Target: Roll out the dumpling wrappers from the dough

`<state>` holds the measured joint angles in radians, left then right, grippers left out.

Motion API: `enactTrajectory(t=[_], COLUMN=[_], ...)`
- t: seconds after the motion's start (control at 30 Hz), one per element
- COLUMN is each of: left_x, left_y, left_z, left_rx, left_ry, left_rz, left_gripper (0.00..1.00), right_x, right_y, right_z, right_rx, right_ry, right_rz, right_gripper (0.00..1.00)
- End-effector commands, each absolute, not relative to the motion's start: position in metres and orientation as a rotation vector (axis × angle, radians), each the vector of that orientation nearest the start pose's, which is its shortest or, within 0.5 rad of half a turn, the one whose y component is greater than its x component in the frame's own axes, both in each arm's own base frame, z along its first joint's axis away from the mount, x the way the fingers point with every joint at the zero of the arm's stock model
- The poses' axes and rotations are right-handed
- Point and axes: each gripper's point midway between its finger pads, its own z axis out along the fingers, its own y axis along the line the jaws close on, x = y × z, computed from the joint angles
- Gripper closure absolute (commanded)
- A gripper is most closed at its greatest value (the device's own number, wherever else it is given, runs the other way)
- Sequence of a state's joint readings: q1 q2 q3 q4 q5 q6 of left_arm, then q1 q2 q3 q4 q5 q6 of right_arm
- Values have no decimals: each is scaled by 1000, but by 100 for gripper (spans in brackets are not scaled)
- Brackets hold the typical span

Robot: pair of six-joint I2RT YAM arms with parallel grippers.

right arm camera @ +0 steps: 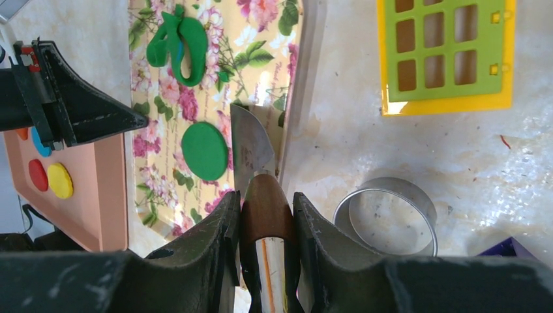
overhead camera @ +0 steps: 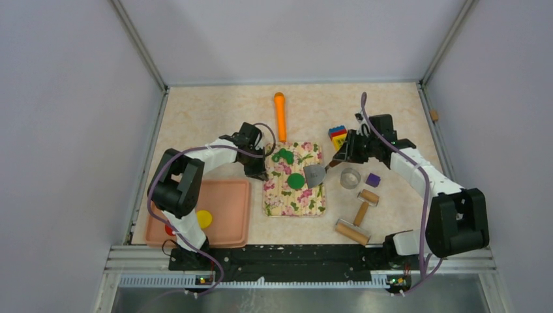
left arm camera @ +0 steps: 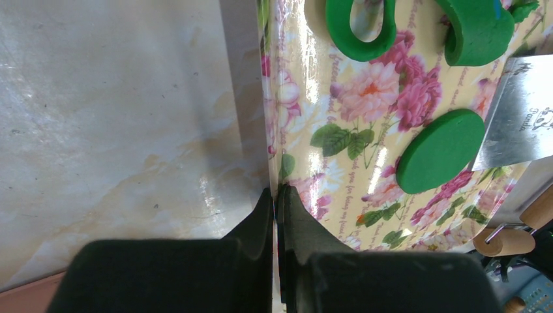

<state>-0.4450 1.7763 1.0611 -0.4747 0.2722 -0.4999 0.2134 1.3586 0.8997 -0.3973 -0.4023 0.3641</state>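
Observation:
The dough is a ragged dark green ring-like lump at the far end of the floral mat. A neat round green wrapper lies at mid-mat. My left gripper is shut on the mat's left edge, which shows between the closed jaws in the left wrist view. My right gripper is shut on the brown handle of a metal scraper. The scraper's blade rests on the mat against the wrapper's right rim. Yellow, red and blue wrappers lie in the tray.
A pink tray sits left of the mat. An orange roller lies behind the mat. Toy bricks, a metal ring cutter, a purple cube and wooden rolling pins lie to the right.

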Motion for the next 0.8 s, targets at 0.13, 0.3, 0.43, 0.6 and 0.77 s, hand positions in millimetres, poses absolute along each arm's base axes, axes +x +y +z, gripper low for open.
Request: enactTrajectory(t=[0.13, 0.3, 0.43, 0.6, 0.77], left_x=[284, 285, 285, 285, 284], left_y=[-224, -224, -225, -225, -226], left_z=[16, 17, 17, 17, 16], left_rx=[46, 48, 49, 53, 57], left_ry=[2860, 2857, 2857, 2857, 2857], left_rz=[-664, -669, -673, -677, -681], left_gripper=[100, 100, 100, 100, 100], right_x=[297, 292, 289, 286, 284], right_y=[152, 155, 155, 157, 159], right_z=[94, 86, 79, 74, 69], right_rx=[-60, -107, -139, -152, -163], right_ry=[2542, 2549, 2563, 2581, 2600], right_rz=[676, 695, 697, 716, 737], right_gripper=[100, 100, 100, 100, 100])
